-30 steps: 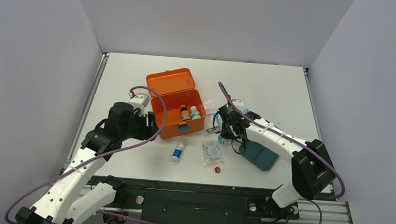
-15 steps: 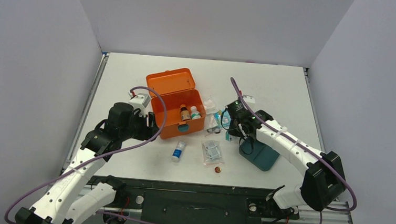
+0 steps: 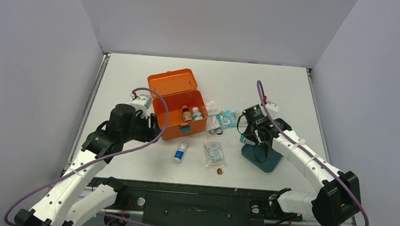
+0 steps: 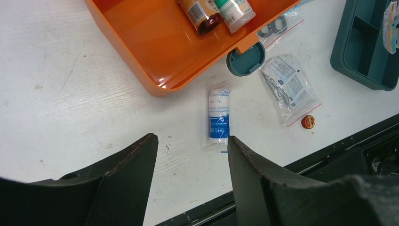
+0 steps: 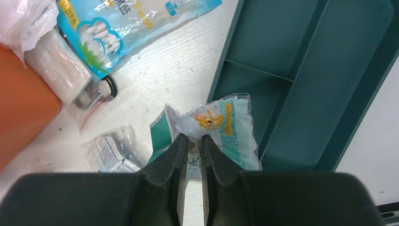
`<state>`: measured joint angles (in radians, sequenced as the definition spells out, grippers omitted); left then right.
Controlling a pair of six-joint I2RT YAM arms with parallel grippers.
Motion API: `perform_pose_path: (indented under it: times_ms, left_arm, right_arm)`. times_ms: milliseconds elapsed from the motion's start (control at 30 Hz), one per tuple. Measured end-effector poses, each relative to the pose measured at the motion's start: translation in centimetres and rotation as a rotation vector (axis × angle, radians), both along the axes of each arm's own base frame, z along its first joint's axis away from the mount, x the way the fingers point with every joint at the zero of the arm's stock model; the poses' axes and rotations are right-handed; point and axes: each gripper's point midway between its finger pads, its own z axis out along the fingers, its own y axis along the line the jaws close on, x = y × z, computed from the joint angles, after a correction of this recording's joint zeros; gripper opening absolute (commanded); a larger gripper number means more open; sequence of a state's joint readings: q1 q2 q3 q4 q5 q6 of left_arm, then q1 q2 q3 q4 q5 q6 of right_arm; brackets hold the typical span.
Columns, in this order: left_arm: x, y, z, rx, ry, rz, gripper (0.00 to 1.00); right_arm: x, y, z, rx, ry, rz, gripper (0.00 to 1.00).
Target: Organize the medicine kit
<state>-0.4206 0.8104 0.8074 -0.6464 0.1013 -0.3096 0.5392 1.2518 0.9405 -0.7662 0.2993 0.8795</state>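
Observation:
The orange medicine kit (image 3: 178, 113) stands open at mid-table, lid back, with two bottles (image 3: 191, 113) inside; its bare floor shows in the left wrist view (image 4: 160, 47). My left gripper (image 4: 192, 138) is open and empty, held above the table just left of the kit's front (image 3: 151, 126). My right gripper (image 5: 194, 137) is shut on a teal-and-white plastic packet (image 5: 226, 122). It holds the packet over the left edge of the teal divided tray (image 5: 306, 70), right of the kit (image 3: 253, 133).
A blue-and-white wrapped roll (image 4: 219, 115) lies before the kit, with a clear bag of sachets (image 4: 288, 87) and a small red cap (image 4: 307, 122) to its right. A cotton-swab packet (image 5: 127, 23) and other bags lie between kit and tray (image 3: 263, 157).
My right arm has moved right, away from the kit, carrying the packet to the teal tray's left edge. The left arm has not moved.

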Motion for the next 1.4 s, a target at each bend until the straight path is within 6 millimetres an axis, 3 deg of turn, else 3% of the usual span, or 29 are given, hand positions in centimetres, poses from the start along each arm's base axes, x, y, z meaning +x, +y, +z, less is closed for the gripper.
perform_pose_path:
  times_ms: [200,433,700,1167,1400]
  left_arm:
    - [-0.2,0.0,0.4,-0.003,-0.019,-0.001,0.54]
    - [-0.3,-0.1,0.6,-0.003,-0.027,-0.007,0.54]
    - [-0.4,-0.2,0.7,-0.001,-0.032,-0.012,0.54]
    - [-0.5,-0.4,0.7,0.002,-0.037,-0.019,0.54]
    - [-0.6,-0.5,0.8,0.005,-0.041,-0.022,0.54]
  right_arm:
    - [0.0,-1.4,-0.7,-0.018,0.026,-0.007,0.0]
    - [-1.2,-3.4,-3.1,-0.038,0.088,-0.052,0.0]
    - [-1.9,-3.6,-5.2,0.003,0.096,-0.147,0.0]
    - [0.1,-3.5,-6.3,0.082,0.034,-0.311,0.0]
    - [-0.1,-3.7,-7.2,0.088,0.042,-0.345,0.0]
